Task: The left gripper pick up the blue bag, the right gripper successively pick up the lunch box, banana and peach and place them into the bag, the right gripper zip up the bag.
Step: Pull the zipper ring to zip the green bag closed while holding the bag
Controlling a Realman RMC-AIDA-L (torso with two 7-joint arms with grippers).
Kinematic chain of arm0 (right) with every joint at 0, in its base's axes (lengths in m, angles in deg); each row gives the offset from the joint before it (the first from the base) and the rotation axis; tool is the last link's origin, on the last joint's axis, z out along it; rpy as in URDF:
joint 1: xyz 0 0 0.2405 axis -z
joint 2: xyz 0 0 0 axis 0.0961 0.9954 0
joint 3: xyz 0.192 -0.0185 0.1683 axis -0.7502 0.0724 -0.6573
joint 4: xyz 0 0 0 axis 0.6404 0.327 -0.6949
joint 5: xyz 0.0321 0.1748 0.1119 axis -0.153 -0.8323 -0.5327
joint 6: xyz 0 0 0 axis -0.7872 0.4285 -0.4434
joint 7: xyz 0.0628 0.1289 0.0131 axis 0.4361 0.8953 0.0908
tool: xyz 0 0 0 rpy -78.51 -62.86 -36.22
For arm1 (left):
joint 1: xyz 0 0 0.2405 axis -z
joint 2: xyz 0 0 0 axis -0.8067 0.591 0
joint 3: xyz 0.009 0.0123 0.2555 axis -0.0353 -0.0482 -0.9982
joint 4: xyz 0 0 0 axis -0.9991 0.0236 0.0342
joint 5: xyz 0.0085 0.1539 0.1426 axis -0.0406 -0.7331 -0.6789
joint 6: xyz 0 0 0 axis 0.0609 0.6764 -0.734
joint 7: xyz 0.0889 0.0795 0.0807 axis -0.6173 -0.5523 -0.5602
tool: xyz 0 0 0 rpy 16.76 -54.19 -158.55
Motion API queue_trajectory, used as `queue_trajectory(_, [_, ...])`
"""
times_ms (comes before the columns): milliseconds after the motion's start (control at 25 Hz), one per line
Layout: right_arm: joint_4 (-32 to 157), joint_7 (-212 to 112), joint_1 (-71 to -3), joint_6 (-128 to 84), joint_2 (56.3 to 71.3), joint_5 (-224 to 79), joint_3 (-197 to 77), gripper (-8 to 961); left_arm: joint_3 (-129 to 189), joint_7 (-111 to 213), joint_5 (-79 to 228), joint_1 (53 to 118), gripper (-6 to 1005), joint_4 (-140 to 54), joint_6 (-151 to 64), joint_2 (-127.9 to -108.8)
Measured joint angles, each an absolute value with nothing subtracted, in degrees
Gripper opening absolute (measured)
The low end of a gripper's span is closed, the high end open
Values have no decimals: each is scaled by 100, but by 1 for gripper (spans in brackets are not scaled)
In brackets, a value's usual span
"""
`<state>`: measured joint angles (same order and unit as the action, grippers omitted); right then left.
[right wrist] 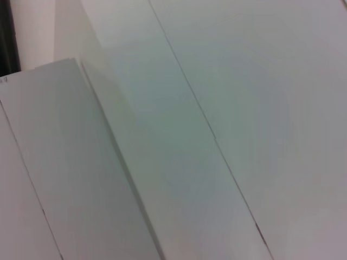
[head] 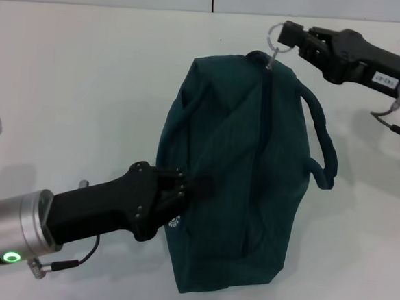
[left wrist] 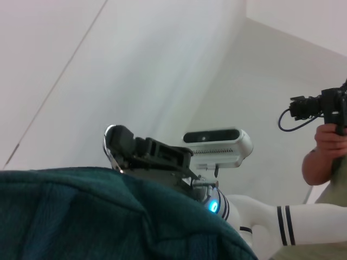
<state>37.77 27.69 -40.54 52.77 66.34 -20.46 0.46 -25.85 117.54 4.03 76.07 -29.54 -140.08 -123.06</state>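
The blue bag (head: 240,166) lies on the white table (head: 74,79), its zip drawn shut along the top. My left gripper (head: 183,188) is shut on the bag's left side, beside the small white logo (head: 175,223). At the bag's far end my right gripper (head: 285,36) is shut on the ring zip pull (head: 275,40). In the left wrist view the bag (left wrist: 81,216) fills the bottom, with the right gripper (left wrist: 116,146) behind it. The lunch box, banana and peach are out of view. The right wrist view shows only white surfaces.
One padded handle (head: 324,145) loops off the bag's right side. In the left wrist view a person (left wrist: 325,146) holding a camera stands beyond the robot's right arm.
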Motion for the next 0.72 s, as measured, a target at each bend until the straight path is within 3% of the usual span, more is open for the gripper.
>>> queue_trajectory(720, [3703, 2592, -3961, 4527, 6647, -2070, 41, 6, -1480, 11601, 499, 7095, 54, -2925, -13630, -12282])
